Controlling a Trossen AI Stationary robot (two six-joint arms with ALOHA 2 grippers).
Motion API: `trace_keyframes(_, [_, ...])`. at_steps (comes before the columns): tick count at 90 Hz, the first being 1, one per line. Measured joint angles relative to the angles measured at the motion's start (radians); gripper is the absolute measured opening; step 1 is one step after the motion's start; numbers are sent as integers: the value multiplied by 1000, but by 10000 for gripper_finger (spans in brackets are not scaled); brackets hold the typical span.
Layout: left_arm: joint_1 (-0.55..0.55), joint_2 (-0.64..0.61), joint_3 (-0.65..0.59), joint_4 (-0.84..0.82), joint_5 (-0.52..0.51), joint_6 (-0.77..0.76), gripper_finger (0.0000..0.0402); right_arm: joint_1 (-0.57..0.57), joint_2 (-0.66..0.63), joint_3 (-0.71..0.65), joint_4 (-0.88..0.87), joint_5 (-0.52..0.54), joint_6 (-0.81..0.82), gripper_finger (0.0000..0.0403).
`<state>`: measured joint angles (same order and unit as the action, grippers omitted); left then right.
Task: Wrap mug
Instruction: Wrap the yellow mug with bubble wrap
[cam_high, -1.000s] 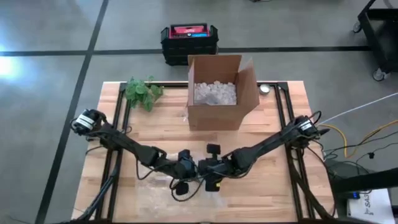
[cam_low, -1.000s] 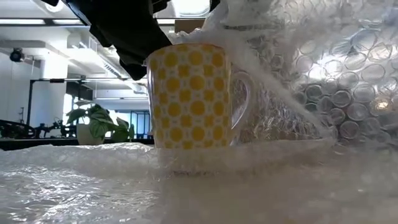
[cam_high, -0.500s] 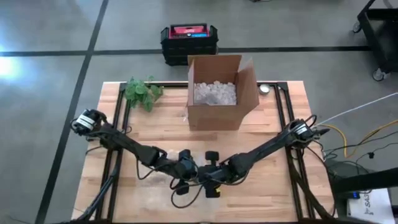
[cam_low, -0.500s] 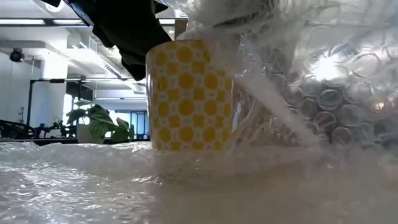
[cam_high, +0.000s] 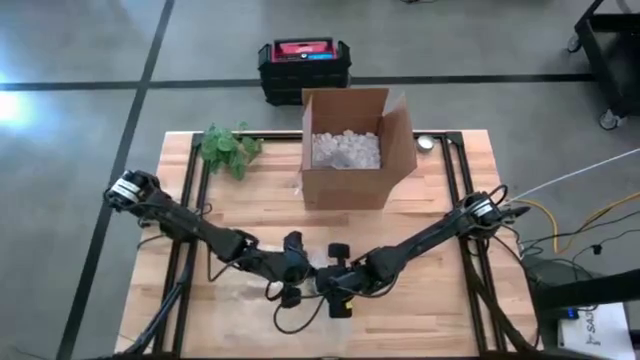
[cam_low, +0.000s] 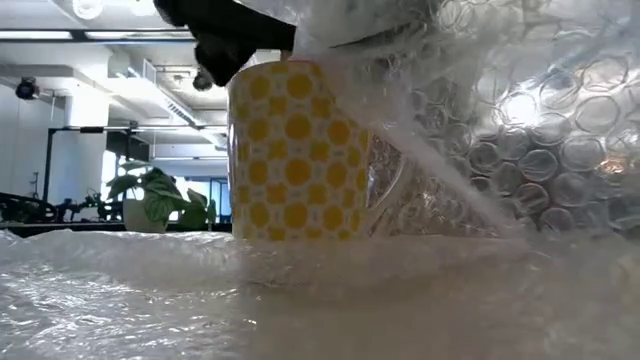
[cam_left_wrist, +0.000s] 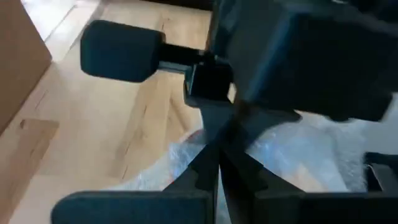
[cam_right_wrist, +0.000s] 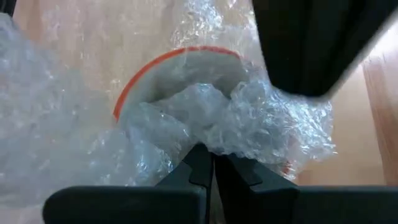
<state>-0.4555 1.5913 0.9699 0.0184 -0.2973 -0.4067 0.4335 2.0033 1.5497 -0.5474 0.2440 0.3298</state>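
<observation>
Low in the middle of the high view, the right end effector (cam_right_wrist: 208, 163) pinches bubble wrap (cam_right_wrist: 249, 118) over the mug (cam_low: 295, 150). The left end effector (cam_left_wrist: 217, 168) beside it is pressed together.

**Setting: robotics lab or workshop bay**

The wooden surface (cam_high: 250, 205) stands on a polished grey concrete floor (cam_high: 80, 120) marked with dark lines. Dark metal rails (cam_high: 195, 200) run along the surface's two sides, carrying the arm mounts. Beyond the surface's far edge, a black crate (cam_high: 305, 68) with a red lid sits on the floor. To the surface's right, loose cables (cam_high: 575, 215) trail across the floor, and a black wheeled cart (cam_high: 612, 60) stands farther off. The low view shows an open industrial room behind the surface: a white ceiling with strip lights (cam_low: 110, 35), exposed ducting (cam_low: 150, 90) and dark equipment stands (cam_low: 60, 165).
</observation>
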Motion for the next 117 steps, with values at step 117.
trace_keyframes(117, [1, 143, 3, 18, 79, -29, 0, 28, -190, 3, 21, -278, 30, 2])
